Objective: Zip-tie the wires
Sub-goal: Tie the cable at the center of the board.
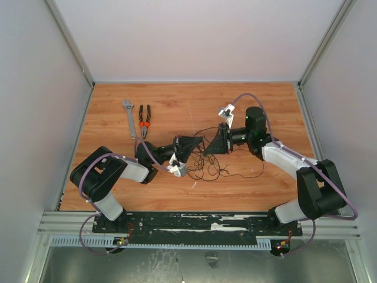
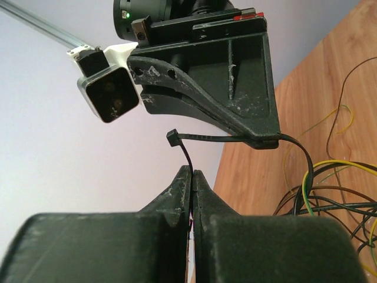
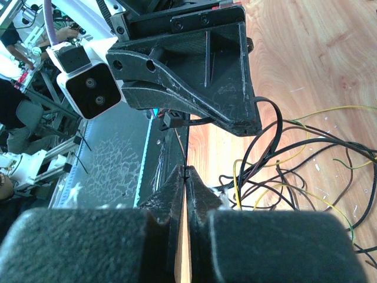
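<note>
The wires (image 1: 221, 168) lie as a loose black and yellow tangle on the wooden table (image 1: 177, 100), just in front of both grippers. My left gripper (image 1: 199, 141) and right gripper (image 1: 207, 150) meet tip to tip above the tangle. In the left wrist view my left gripper (image 2: 193, 172) is shut on the zip tie (image 2: 203, 138), whose band runs past its head to the right gripper (image 2: 265, 141) and curves down into the wires (image 2: 336, 194). In the right wrist view my right gripper (image 3: 185, 171) is shut on a thin strand leading up to the zip tie's head (image 3: 171, 124) beside the left gripper (image 3: 250, 127), above the wires (image 3: 294, 171).
Orange-handled pliers (image 1: 144, 121) and a grey wrench (image 1: 128, 118) lie at the table's back left. White walls enclose the table on three sides. A metal rail (image 1: 200, 227) with the arm bases runs along the near edge.
</note>
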Tool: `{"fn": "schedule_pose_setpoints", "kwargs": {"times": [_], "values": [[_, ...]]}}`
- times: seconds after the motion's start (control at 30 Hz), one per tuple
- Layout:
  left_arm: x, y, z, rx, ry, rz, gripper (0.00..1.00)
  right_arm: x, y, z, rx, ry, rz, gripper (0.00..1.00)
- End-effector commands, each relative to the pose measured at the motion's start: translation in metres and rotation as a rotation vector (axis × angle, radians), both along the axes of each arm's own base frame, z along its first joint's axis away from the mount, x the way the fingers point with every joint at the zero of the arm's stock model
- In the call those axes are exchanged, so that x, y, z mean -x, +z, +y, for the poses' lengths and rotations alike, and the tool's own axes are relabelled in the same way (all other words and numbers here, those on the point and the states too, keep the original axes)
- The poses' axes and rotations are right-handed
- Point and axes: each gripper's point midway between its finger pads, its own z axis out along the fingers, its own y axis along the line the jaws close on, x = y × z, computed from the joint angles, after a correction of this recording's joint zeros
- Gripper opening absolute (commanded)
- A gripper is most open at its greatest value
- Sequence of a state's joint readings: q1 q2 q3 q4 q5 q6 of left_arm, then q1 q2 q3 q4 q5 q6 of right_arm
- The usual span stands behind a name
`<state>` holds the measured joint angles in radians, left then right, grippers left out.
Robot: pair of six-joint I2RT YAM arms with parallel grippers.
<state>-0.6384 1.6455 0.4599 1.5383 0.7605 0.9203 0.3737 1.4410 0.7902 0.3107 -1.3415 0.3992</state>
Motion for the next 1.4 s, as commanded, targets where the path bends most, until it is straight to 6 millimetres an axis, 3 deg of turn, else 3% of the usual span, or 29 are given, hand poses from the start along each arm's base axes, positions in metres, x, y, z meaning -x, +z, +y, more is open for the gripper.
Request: {"fn": "schedule_pose_setpoints", "kwargs": {"times": [0.0, 1.37], "values": [[0.021, 0.058, 0.011, 0.166, -0.001, -0.251, 0.00, -0.005, 0.014, 0.000, -0.019, 0.013, -0.022, 0.00], [0.032, 0.040, 0.009, 0.142, -0.026, -0.226, 0.00, 0.015, 0.009, -0.014, 0.036, 0.045, 0.038, 0.00]]}}
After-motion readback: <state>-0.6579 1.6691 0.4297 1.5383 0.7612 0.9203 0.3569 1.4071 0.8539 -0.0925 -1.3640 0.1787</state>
